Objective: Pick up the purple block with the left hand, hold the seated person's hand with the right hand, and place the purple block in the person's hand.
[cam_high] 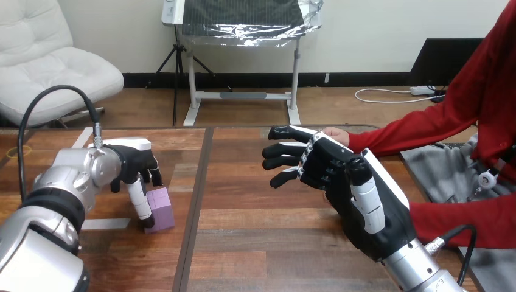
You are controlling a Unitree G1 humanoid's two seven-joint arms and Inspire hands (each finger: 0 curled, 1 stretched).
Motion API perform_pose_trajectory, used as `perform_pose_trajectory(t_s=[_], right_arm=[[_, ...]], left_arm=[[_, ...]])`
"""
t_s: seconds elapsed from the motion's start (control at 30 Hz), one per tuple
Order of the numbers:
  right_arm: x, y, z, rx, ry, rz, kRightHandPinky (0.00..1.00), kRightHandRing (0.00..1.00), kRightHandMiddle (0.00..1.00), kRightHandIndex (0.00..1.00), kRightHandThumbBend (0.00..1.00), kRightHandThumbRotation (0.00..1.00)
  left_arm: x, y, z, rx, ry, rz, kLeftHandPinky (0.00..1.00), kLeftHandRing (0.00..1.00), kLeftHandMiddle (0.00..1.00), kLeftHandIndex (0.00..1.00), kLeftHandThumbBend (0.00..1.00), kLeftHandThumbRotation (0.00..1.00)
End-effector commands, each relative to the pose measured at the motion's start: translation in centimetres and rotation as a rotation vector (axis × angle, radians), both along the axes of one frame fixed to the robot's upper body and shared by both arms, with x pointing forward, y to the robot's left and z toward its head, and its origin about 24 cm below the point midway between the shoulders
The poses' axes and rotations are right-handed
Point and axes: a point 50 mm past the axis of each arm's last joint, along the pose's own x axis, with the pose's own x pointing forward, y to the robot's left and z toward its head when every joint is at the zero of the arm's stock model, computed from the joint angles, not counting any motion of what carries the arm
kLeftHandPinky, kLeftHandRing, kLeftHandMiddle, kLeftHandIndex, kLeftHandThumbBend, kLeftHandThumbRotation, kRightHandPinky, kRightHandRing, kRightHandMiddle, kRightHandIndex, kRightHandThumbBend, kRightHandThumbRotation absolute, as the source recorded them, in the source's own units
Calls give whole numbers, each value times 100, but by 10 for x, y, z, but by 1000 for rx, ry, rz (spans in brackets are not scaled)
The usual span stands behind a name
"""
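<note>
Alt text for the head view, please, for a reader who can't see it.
The robot's left hand reaches down to a purple block standing on the wooden table, touching it. Its right hand is raised and open in front of the person's hand, which it mostly hides.

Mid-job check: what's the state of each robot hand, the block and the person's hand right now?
purple block: upright on the table, not lifted.
left hand: down over the block, touching its side; grip cannot be told.
right hand: open, raised, fingers stretched out, in front of the person's hand.
person's hand: reached over the table, mostly hidden behind the right hand.
</note>
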Motion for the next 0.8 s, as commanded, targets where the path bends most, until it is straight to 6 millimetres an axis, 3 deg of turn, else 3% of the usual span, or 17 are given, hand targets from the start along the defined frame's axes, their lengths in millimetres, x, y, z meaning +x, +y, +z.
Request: perform_pose_trajectory(t_s=[0.0, 0.37, 0.77], right_arm=[[11, 0, 18, 0, -87, -4, 59, 71, 73, 78, 81, 100], [11, -1, 18, -16, -80, -5, 60, 71, 73, 79, 81, 100], [11, -3, 18, -24, -82, -18, 60, 72, 73, 79, 80, 100]], left_arm=[[7, -5, 11, -39, -93, 5, 56, 66, 73, 73, 79, 0], [6, -6, 7, -94, -159, 50, 51, 60, 68, 73, 77, 0], [5, -8, 5, -96, -152, 61, 49, 61, 70, 73, 82, 0]])
